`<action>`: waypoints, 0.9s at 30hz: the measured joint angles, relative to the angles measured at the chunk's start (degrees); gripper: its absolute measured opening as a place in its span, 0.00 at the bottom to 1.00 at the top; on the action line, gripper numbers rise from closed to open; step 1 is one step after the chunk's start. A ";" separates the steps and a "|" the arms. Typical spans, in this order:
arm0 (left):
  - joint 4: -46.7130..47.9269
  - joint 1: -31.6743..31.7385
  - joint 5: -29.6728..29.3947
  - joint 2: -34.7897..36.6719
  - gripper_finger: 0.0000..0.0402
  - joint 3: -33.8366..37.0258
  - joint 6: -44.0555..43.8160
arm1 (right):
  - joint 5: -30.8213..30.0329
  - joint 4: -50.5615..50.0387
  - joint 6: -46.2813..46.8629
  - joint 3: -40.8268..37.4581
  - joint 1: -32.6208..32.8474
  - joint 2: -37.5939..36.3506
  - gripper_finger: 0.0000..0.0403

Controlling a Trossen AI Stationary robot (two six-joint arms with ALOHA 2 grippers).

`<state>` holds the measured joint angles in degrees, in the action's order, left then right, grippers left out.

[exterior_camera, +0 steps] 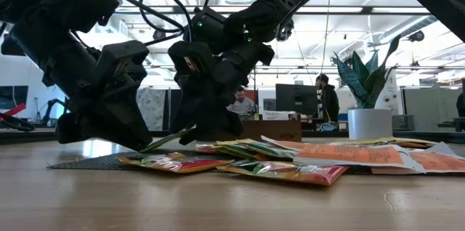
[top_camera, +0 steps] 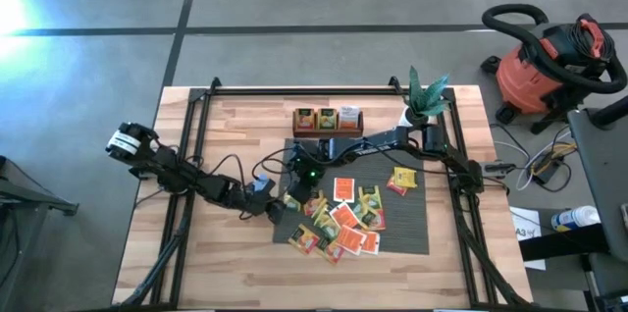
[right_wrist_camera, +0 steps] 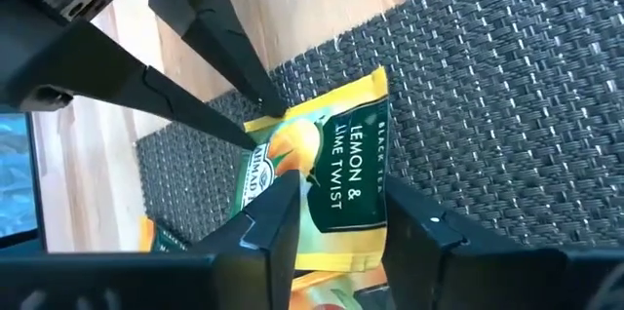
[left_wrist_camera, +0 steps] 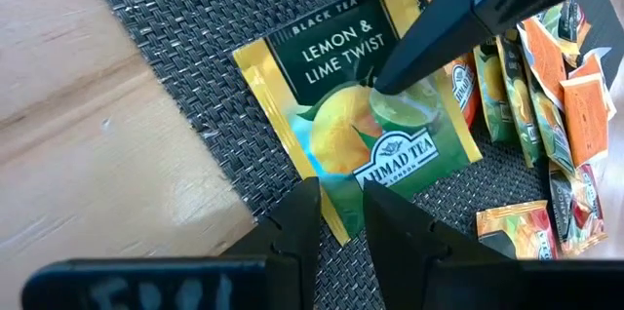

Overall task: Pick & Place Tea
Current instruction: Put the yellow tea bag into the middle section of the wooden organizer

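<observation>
A yellow-green tea sachet printed "Lemon & Lime Twist" sits at the grey mat's left edge, between both grippers. In the low view the sachet slants, one end raised off the mat. My left gripper comes from the table's left and is part open around it. My right gripper reaches in from the right, open, with one finger over the sachet's printed face and the other beyond its edge. Several more orange, yellow and green sachets lie heaped on the mat to the right. My left gripper has the sachet's yellow-bordered edge at a corner between its two fingers, slanting down from the table's left. That end stays low by the mat while the rest of the sachet tilts upward. My right gripper has one fingertip at the sachet's printed face; whether it touches, I cannot tell.
A dark wooden tray holding a few sachets stands at the mat's far side. A potted plant occupies the far right corner. Bare wood table lies left of and in front of the mat. Black frame rails run along the table sides.
</observation>
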<state>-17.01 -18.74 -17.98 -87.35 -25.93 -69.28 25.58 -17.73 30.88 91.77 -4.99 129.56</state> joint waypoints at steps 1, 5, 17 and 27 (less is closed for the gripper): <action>-0.03 0.00 0.00 0.00 0.21 0.00 0.00 | -0.04 0.04 0.01 0.00 0.00 0.00 0.28; -0.12 0.01 -0.02 0.00 0.21 0.00 -0.01 | -0.28 0.24 0.07 0.00 -0.04 0.02 0.22; -0.42 0.04 -0.11 5.14 0.21 -0.16 -1.26 | -5.31 -0.25 -2.49 0.07 -1.77 -3.93 0.03; 3.58 0.04 -8.53 18.40 0.21 -0.14 3.43 | -16.62 -6.71 -12.20 0.07 -7.38 -16.46 0.02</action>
<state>-13.43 -18.70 -26.51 -68.95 -26.07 -65.85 8.95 -24.44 18.68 91.83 -12.38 113.10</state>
